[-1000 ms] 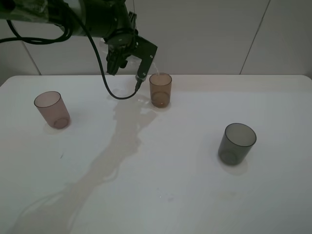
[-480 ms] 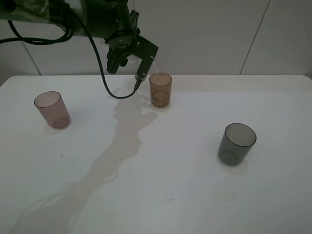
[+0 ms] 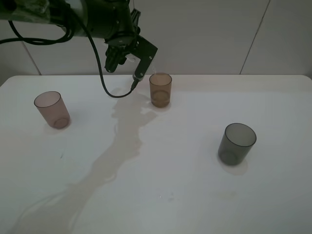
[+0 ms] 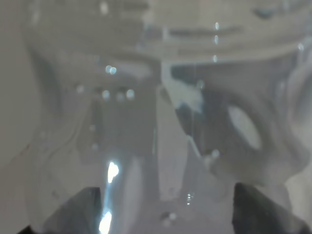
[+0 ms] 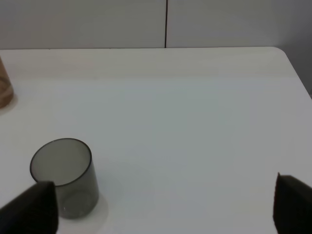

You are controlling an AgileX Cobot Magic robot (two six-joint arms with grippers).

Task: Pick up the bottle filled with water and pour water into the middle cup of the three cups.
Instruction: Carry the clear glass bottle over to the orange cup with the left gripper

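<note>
Hovering at about eleven o'clock from the middle cup (image 3: 160, 89), the left gripper (image 3: 126, 69) is clamped around the bottle (image 4: 156, 122), with its two dark fingers (image 3: 142, 61) on either side of the clear plastic. From the high camera the bottle is hard to pick out (it is colourless against a pale wall). I cannot tell how it is tilted or whether its mouth is over the cup's rim. The left wrist camera is filled by the bottle's blurred wall, with small bright droplets (image 4: 113, 70) on it; the level of the water cannot be read. The amber middle cup stands upright at twelve o'clock on the white table (image 3: 195, 195), near the far edge. The pinkish-brown cup (image 3: 51, 109) stands at nine o'clock, well apart from it, and the dark grey cup (image 3: 237, 143) at four o'clock. The right gripper (image 5: 163, 209) shows only in its own wrist camera. Its fingertips are spread wide apart above the table, near the grey cup.
</note>
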